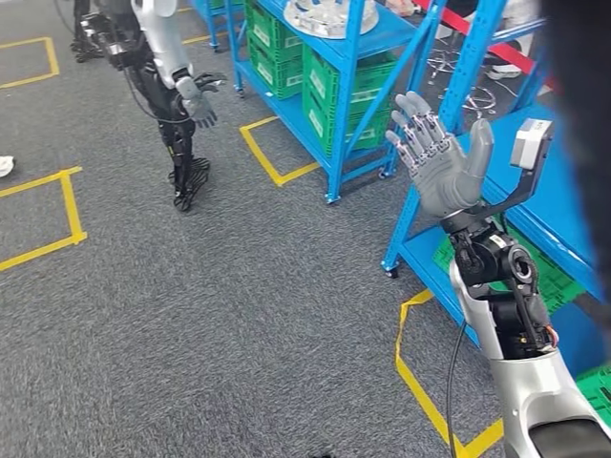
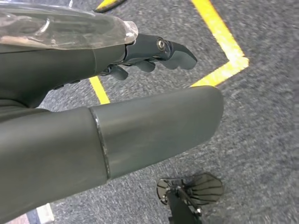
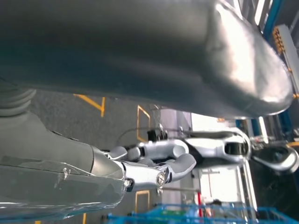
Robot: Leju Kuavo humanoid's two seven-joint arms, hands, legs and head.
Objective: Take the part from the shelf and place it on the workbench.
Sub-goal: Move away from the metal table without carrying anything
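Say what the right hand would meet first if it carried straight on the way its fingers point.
Probably the blue shelf with green crates; the raised, empty right hand points that way, though depth is unclear.

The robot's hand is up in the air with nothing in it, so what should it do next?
Probably turn toward the blue shelf and reach the right hand up to the silver part on top. That hand is open and holds nothing, and the part is still on the shelf.

Warehouse-style robot workshop: blue steel shelving with green crates beyond the right hand, yellow floor tape on grey carpet.
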